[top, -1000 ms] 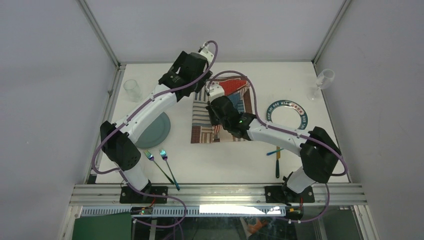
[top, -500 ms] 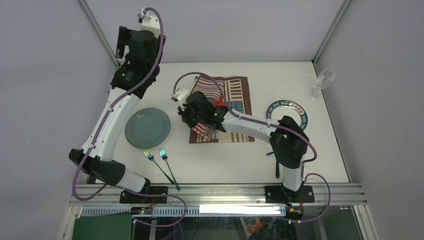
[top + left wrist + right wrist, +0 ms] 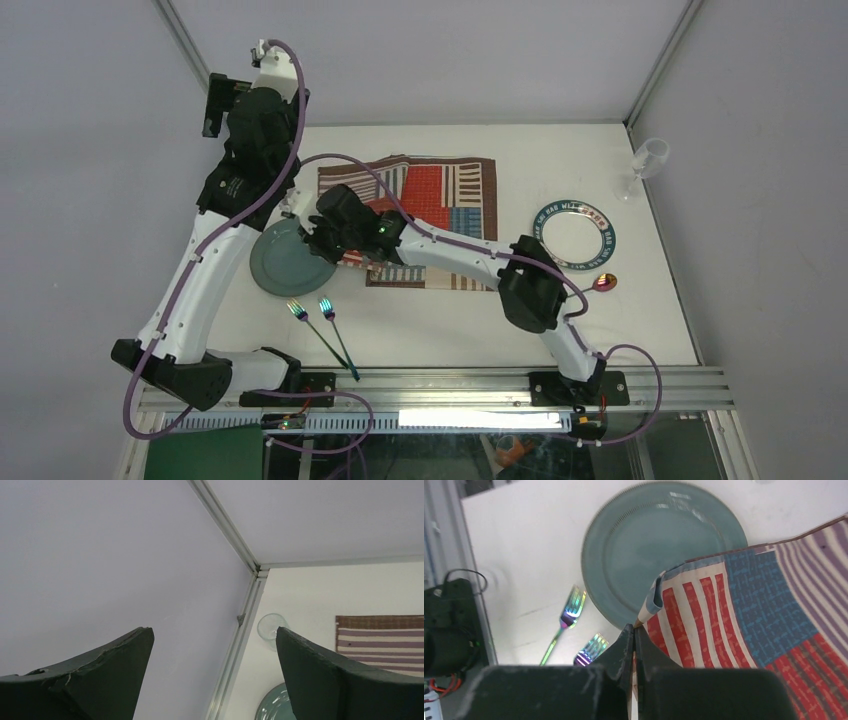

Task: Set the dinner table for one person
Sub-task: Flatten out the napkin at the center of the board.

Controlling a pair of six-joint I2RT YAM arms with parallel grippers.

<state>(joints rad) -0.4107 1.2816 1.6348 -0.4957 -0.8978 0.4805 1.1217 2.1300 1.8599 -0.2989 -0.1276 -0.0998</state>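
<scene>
Setting barely begun: striped red-blue-white patchwork placemat [image 3: 445,195] is pinched at its corner by right gripper [image 3: 634,628] on large white dinner table [image 3: 590,160], left gripper [image 3: 214,632] spread wide, empty; round teal plate [image 3: 275,265], forks [image 3: 326,309] unplaced.

Dinner table [image 3: 450,330]: matte white, aluminium edge rails. Placemat [image 3: 440,190]: patchwork of red, blue and white-striped blocks, brown border (purple-ish stripes at one end). Plate [image 3: 275,268]: plain grey-teal. Second plate [image 3: 574,207]: white centre, dark blue rim with light lettering. Forks [image 3: 326,308]: iridescent rainbow heads, teal handles. Spoon [image 3: 605,283]: iridescent pink-gold. Arms [image 3: 200,270]: white, black joints, purple cables.
</scene>
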